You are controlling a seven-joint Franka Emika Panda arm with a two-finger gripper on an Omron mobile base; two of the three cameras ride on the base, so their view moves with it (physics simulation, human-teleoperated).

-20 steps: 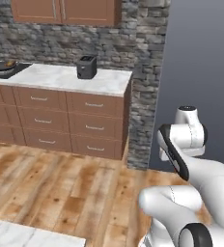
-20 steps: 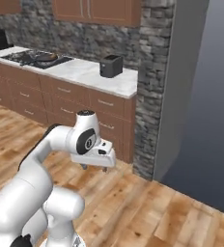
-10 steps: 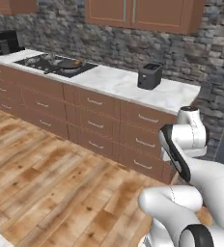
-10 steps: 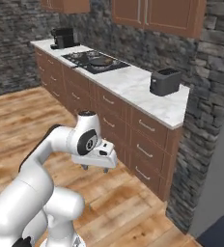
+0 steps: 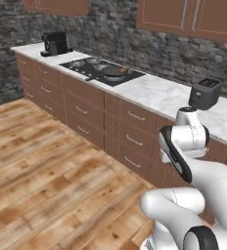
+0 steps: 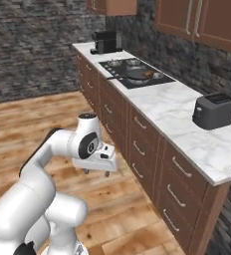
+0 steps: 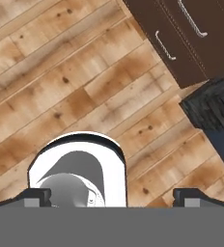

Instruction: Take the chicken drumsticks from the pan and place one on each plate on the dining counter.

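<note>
White arm [image 6: 48, 164] with dark joints

Glossy white rounded links, bulky and tube-like, meet at dark grey to black joint rings; a round grey cap sits on the side of the joint just behind the end effector [image 6: 96, 172]. The end effector is a flat white block with two small dark fingers [image 6: 107, 174] beneath it, spread wide apart.

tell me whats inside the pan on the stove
The pan on the cooktop holds something orange-brown, probably the chicken drumsticks. It is too small and far to count them, and the pan's near rim hides part of the inside.
</note>
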